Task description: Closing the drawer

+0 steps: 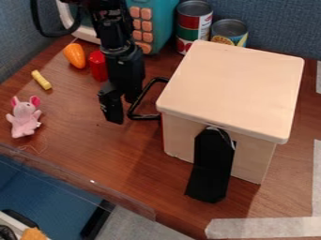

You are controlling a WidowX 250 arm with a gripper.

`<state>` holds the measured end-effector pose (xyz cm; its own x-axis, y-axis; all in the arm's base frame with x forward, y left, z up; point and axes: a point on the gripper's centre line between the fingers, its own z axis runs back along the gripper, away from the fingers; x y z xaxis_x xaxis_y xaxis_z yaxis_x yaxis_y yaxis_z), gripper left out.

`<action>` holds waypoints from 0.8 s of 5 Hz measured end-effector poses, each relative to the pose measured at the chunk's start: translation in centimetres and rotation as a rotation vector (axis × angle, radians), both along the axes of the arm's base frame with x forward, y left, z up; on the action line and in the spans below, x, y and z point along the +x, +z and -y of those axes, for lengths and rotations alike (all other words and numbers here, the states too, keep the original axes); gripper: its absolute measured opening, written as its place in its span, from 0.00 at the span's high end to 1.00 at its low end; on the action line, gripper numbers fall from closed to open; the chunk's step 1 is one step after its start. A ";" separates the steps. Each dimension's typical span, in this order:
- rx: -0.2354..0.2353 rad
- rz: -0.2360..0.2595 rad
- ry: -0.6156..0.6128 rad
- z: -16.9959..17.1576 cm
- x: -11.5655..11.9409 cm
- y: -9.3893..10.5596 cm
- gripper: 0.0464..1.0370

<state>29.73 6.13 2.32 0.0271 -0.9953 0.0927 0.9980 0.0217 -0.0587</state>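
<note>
Black-handled drawer (147,116), seemingly shut, in box (232,89).

The far edge cuts off my arm (113,33) and the teal toy appliance (164,23). My arm partly hides that appliance.

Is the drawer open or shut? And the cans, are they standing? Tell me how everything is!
Drawer, shut or nearly shut
Gripper, open
Taller can, upright
Shorter can, upright
Yellow stick, lying down
Black flap, hanging from the box

Office cubicle, fabric partition (276,23), wooden tabletop (113,154)
</note>
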 end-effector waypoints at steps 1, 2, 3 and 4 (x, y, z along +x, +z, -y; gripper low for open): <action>0.005 -0.006 -0.006 0.6 -0.1 -0.2 0.04; 0.029 0.013 0.032 -1.0 0.0 -0.2 0.04; 0.057 0.055 0.149 -5.1 0.4 1.0 0.04; 0.062 0.137 0.271 -8.8 0.3 5.5 0.04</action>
<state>30.07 14.95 7.80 0.2841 -0.9574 0.0527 0.9539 0.2877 0.0856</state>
